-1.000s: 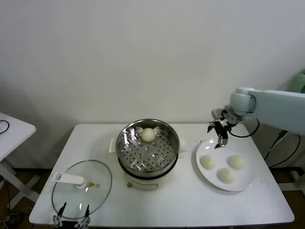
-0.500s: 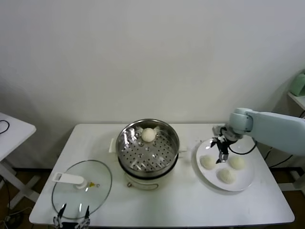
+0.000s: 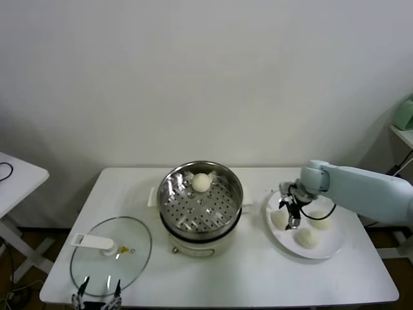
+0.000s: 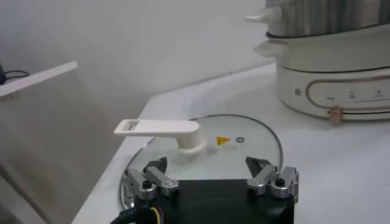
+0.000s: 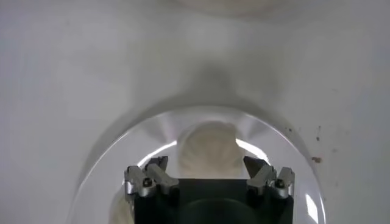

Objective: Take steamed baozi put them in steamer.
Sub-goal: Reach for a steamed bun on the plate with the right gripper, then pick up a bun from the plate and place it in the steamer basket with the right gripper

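Head view: I have the right gripper [image 3: 288, 217] lowered over the white plate [image 3: 326, 248], directly above the bun nearest the steamer [image 3: 200, 197]. Its fingers stand wide apart, one on each side of that steamed baozi [image 3: 279, 219], and in the right wrist view the same bun [image 5: 210, 149] sits centred between the two fingertips [image 5: 152, 173]; from that angle I cannot confirm whether either pad is touching the dough. Two more buns [image 3: 319, 219] [image 3: 307, 238] lie on the plate, toward its right and near side, close together but apart from one another. A fourth bun [image 3: 201, 183] rests on the perforated floor of the steamer, toward its far wall. The steamer sits atop its cream-white pot at the centre of the white table [image 3: 245, 278], just left of the plate. The left gripper [image 3: 97, 299] is parked at the near left table edge with its fingers spread, and in the left wrist view it hangs just over the near edge of the glass lid [image 4: 207, 143], which lies flat on the table beside the pot.
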Motion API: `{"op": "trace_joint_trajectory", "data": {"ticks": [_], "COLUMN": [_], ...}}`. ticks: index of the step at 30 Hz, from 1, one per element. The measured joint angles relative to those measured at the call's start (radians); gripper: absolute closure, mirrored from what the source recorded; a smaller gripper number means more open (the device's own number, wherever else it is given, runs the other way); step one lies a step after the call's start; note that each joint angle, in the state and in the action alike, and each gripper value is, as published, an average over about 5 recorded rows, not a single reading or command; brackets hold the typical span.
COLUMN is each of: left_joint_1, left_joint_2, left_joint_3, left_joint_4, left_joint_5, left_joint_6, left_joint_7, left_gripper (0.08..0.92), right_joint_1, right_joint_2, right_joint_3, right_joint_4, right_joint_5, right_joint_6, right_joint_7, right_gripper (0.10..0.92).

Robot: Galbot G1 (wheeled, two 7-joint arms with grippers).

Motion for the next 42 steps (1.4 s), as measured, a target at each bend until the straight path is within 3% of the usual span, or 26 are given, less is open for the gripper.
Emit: {"op": "trace_joint_trajectory", "data": {"ticks": [4,15,27,42], "left_joint_1": [0.000,-0.002,0.006,0.007], "left_joint_2": [0.000,0.001,0.006,0.009], "left_joint_3": [0.000,0.003,0.002,0.007], "left_joint_4": [0.000,0.001,-0.013,-0.023], "left_joint_5": [0.000,0.004,0.006,0.007], "left_joint_6": [0.000,0.000,0.000,0.002], "left_joint_7": [0.000,-0.003,-0.005,-0.002], "left_gripper": [0.177,0.177,0.177,0.177], "right_joint_1": [-0.016,-0.021,0.157,0.663], "right_joint_2": [0.002,-0.007,-0.035,0.031], "right_joint_3": [0.012,0.025,-0.075,-0.298], "right_joint_4": [-0.011,-0.013,0.079,0.328], "right_joint_5": [-0.016,-0.049,0.015,0.322], "right_joint_6": [0.001,0.006,0.019,-0.020], "right_joint_7": [0.001,0.005,-0.009,-0.030], "right_gripper": [0.226,0.397,0.401,0.393]}}
